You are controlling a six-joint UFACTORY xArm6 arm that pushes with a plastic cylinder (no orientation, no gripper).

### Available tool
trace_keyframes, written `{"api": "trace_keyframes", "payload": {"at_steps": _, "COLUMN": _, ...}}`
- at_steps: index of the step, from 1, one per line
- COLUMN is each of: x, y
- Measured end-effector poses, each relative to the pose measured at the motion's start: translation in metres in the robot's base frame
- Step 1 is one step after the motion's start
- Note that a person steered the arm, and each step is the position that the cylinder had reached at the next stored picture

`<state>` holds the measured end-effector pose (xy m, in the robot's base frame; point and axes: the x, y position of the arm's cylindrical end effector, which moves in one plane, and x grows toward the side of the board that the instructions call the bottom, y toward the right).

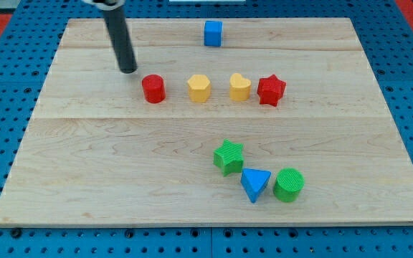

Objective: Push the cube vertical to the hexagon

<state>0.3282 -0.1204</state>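
A blue cube point(213, 33) sits near the view's top edge of the wooden board point(120, 165), right of centre. A yellow hexagon-like block point(199, 88) lies in the middle row, below and slightly left of the cube. My tip point(128, 70) is at the view's upper left, just up and left of a red cylinder point(153, 89), apart from it. The tip is well to the left of the cube and of the hexagon.
The middle row also holds a yellow heart point(239, 87) and a red star point(271, 90). Near the view's bottom right lie a green star point(229, 156), a blue triangle point(255, 184) and a green cylinder point(289, 184).
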Motion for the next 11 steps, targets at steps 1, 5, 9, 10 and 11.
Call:
{"api": "trace_keyframes", "payload": {"at_steps": 1, "x": -0.014, "y": 0.071}}
{"api": "trace_keyframes", "payload": {"at_steps": 5, "x": -0.115, "y": 0.187}}
{"api": "trace_keyframes", "payload": {"at_steps": 9, "x": -0.114, "y": 0.143}}
{"api": "trace_keyframes", "payload": {"at_steps": 10, "x": -0.114, "y": 0.134}}
{"api": "trace_keyframes", "payload": {"at_steps": 11, "x": -0.114, "y": 0.133}}
